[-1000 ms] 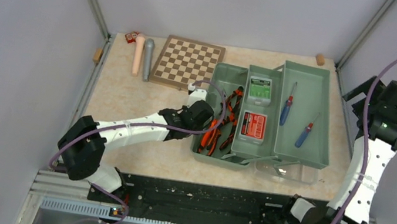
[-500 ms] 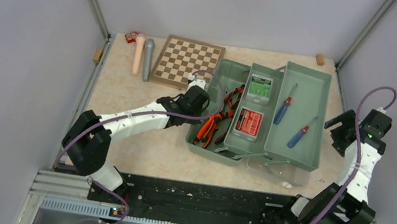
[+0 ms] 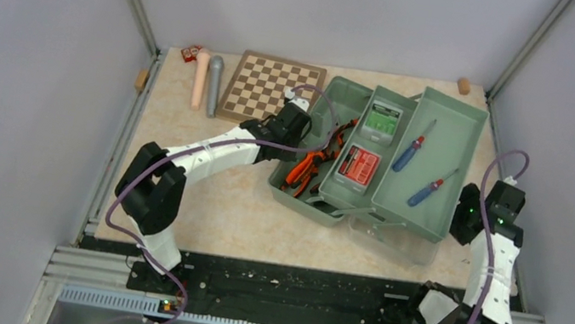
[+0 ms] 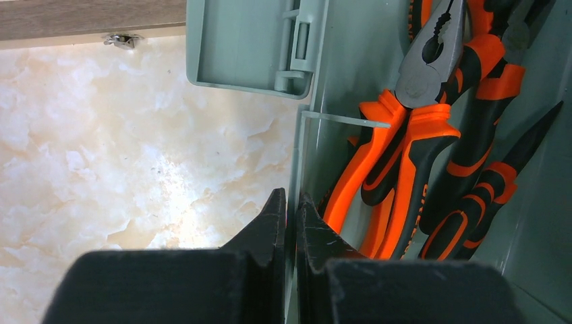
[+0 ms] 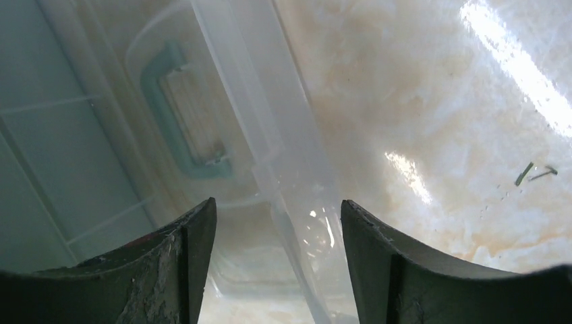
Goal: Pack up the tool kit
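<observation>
The sage-green tool kit box (image 3: pixel 437 116) lies open and askew on the table, trays folded out. Orange-handled pliers (image 3: pixel 311 166) (image 4: pixel 418 135) fill its left well. The middle tray holds a green-labelled box (image 3: pixel 382 119) and a red-labelled box (image 3: pixel 359 166). Two screwdrivers (image 3: pixel 407 152) lie in the right tray. My left gripper (image 3: pixel 297 122) (image 4: pixel 291 202) is shut on the box's thin left wall (image 4: pixel 307 81). My right gripper (image 3: pixel 462 226) (image 5: pixel 278 210) is low at the front right, open, with the rim of the translucent lid (image 3: pixel 401 241) (image 5: pixel 297 175) between its fingers, untouched.
A brown chessboard (image 3: pixel 271 89) lies just behind the left arm, touching the box's back-left corner. Pink (image 3: pixel 200 78) and grey (image 3: pixel 214 84) cylinders lie to its left. Small blocks sit at the back-right corner (image 3: pixel 463 86) and the left edge (image 3: pixel 142 78). The enclosure wall is close beside the right arm.
The left gripper dragged the box's left end toward the back, turning the whole box. The right arm dropped from high at the right down to the lid, its jaws narrowing.
</observation>
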You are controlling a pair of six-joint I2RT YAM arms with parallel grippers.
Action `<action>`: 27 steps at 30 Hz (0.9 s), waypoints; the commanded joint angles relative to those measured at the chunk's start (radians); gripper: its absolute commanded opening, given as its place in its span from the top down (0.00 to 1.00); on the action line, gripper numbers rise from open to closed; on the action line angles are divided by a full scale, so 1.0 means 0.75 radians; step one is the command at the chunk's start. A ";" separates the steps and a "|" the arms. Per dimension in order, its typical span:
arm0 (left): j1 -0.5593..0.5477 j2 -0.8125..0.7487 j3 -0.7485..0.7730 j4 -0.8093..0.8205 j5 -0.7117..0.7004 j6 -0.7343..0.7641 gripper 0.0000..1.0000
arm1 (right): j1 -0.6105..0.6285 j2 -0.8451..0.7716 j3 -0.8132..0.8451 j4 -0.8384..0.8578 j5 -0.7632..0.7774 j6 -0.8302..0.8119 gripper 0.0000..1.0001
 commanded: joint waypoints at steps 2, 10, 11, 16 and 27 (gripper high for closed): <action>0.007 -0.027 0.058 0.241 -0.047 -0.070 0.95 | 0.078 -0.101 -0.029 -0.084 0.051 0.037 0.38; 0.007 -0.031 0.072 0.225 -0.068 -0.081 0.95 | 0.088 -0.113 0.088 -0.206 0.278 0.089 0.79; 0.007 -0.031 0.072 0.222 -0.073 -0.081 0.95 | 0.092 -0.115 0.119 -0.223 0.291 0.095 0.83; 0.013 -0.027 0.073 0.216 -0.075 -0.087 0.95 | 0.145 -0.136 0.258 -0.278 0.461 0.068 1.00; 0.015 -0.050 0.063 0.202 -0.028 -0.137 0.94 | 0.313 -0.146 0.543 -0.332 0.781 -0.084 1.00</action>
